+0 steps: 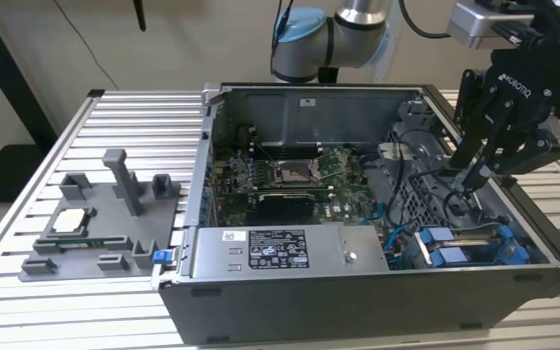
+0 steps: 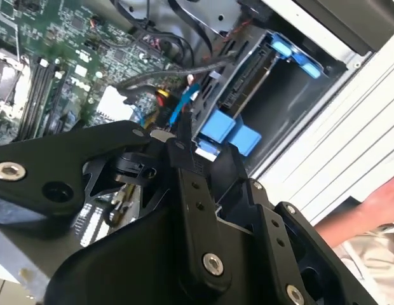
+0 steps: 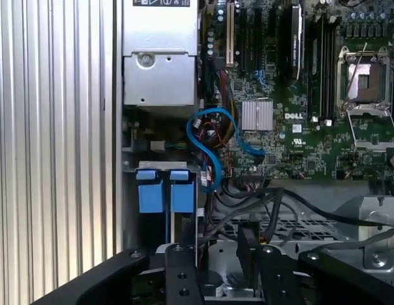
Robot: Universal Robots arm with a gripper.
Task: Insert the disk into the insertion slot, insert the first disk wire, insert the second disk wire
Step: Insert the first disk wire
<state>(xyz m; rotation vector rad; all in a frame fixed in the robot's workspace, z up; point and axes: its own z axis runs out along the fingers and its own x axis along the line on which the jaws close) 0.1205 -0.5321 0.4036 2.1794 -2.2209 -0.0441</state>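
Exterior view showed you the disk (image 1: 448,246) apparently seated in the insertion slot (image 1: 510,246), at the near corner of the open computer case (image 1: 358,306) on the exterior view's right, with its blue tabs showing. Your gripper (image 1: 472,177) hung just above that bay among dark wires, and it was spread open. In the first wrist view a blue cable (image 3: 210,121) looped near the tabs, beside the green circuit board (image 3: 298,146). The case sat on a slatted table (image 1: 134,117).
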